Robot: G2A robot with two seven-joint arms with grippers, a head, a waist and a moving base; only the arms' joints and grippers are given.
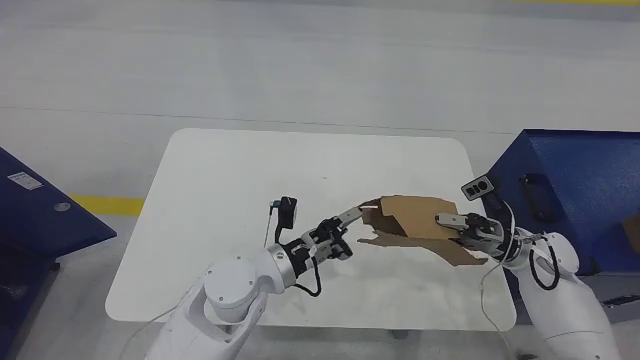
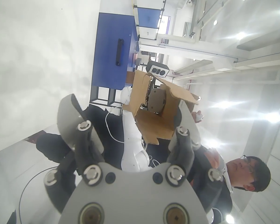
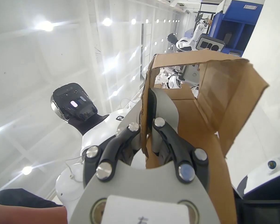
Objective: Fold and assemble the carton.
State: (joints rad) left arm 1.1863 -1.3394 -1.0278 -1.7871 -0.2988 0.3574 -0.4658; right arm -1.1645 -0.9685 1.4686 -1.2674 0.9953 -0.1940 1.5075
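Carton [image 1: 412,216], one wall tight in right end effector [image 1: 447,222]; left end effector [image 2: 127,107] wide apart.

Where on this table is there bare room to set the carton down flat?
The far half of the table, behind the carton, is bare, as is the left side beyond the left gripper. The near right part is crowded: the carton is there, with the right gripper shut on it.

In the top view, the carton [image 1: 415,222] lies over the lower right of the worktop [image 1: 250,190]. The left end effector [image 1: 356,213] is at the carton's left edge and the right end effector [image 1: 447,222] at its right.
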